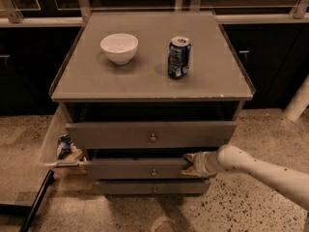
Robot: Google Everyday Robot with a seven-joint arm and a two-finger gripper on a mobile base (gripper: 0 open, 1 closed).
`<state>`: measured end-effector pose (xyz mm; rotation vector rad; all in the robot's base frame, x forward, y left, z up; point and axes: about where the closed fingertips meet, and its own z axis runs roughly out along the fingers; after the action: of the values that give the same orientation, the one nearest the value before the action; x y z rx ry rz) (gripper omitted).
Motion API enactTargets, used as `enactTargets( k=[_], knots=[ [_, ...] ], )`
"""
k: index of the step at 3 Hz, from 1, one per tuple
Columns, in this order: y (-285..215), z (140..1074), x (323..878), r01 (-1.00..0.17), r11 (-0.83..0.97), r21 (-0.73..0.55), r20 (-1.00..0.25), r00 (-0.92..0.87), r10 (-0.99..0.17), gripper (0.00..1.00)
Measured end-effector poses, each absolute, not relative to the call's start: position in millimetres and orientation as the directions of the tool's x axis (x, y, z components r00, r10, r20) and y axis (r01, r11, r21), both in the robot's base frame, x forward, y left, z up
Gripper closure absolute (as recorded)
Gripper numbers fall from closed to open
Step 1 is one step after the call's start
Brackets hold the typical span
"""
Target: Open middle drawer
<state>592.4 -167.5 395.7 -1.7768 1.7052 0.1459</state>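
Grey middle drawer (140,169) sits between top drawer (111,135) and bottom drawer (125,187), partly out. Gripper (192,164) is at the top right edge of its front, right of the knob (153,172); whether it grips there, I cannot tell. Pulling seems in hand; next calls for a straight outward pull.

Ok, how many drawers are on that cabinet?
3, stacked: the top drawer, the middle drawer with the gripper at its right end, and the bottom drawer. None seem hidden.
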Motion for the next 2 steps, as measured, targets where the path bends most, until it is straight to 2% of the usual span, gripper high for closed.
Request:
enactTargets(
  k=[1, 2],
  knots=[
    [-167.6, 398.2, 593.0, -0.924, 0.070, -0.377, -0.508, 0.143, -0.850, 0.50],
    [-175.6, 398.5, 585.0, -0.934, 0.090, -0.346, -0.554, 0.126, -0.823, 0.53]
  ],
)
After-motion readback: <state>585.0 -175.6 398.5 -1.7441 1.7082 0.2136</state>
